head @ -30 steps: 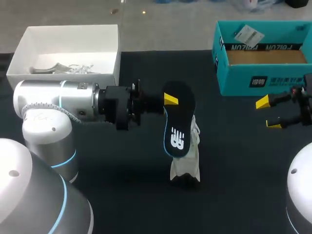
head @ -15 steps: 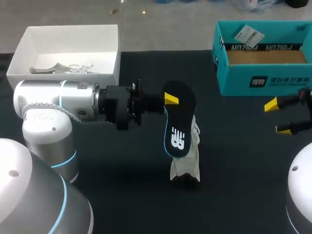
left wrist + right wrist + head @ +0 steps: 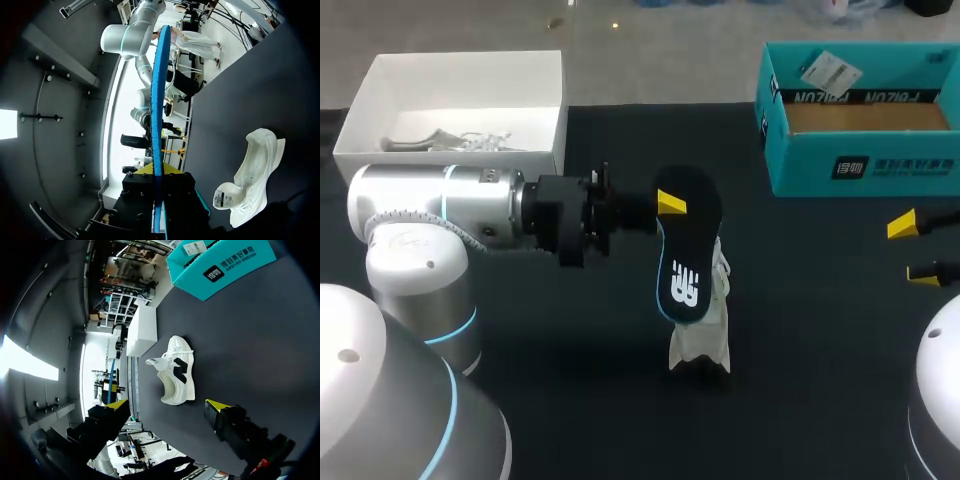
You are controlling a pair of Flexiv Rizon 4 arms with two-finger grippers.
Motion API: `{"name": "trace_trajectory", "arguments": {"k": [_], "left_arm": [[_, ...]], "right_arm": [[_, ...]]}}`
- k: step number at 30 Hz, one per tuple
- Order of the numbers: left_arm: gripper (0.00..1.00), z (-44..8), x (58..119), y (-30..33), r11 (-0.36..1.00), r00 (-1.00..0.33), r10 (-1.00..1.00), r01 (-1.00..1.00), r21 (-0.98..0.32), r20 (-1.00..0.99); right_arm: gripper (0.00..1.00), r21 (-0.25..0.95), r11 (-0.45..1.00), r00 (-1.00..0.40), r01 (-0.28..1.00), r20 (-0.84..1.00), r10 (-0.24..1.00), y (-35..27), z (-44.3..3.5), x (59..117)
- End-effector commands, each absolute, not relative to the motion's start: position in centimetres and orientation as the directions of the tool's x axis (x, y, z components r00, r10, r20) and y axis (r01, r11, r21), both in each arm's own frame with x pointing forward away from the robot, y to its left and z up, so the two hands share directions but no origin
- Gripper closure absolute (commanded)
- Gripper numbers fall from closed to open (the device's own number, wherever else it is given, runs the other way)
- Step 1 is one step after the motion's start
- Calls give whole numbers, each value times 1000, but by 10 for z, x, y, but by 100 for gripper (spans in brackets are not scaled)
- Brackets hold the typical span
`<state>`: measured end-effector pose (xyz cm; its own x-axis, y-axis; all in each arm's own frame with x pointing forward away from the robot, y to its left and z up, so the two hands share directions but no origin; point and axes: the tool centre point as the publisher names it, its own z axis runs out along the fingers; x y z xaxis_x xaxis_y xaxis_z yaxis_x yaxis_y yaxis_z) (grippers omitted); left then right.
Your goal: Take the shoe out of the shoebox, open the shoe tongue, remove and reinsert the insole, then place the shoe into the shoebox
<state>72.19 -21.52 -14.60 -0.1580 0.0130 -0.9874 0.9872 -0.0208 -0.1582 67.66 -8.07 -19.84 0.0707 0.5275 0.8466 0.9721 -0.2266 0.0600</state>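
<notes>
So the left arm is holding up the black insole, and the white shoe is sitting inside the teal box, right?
Not quite. The head view shows the white shoe lying out on the black table, well apart from the teal box, not inside it. The rest is right: the left arm's fingers do hold up the black insole.

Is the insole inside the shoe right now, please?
No, the left gripper holds the insole clear of the shoe, which lies on the table.
</notes>
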Motion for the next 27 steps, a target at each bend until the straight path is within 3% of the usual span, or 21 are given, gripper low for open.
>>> {"name": "trace_trajectory", "arguments": {"k": [1, 2, 5, 11, 12, 27], "left_arm": [[100, -141, 719, -215, -89, -418, -142, 908, -410, -897], [100, -140, 717, -214, -115, -541, -172, 841, -528, -823], [100, -142, 702, -213, -144, -731, -127, 682, -717, -671], [100, -150, 670, -200, -112, -896, 118, 417, -902, -429], [100, -153, 662, -195, -114, -941, 186, 267, -957, -284], [100, -157, 663, -200, -123, -934, 197, 280, -952, -300]], "right_arm": [[0, 62, -230, 72, 971, 845, 529, -80, -198, 675], [0, 62, -230, 72, 971, 845, 529, -80, -198, 675], [0, 62, -230, 72, 971, 845, 529, -80, -198, 675], [0, 62, -230, 72, 971, 845, 529, -80, -198, 675], [0, 62, -230, 72, 971, 845, 529, -80, -198, 675], [0, 62, -230, 72, 971, 845, 529, -80, -198, 675]]}}
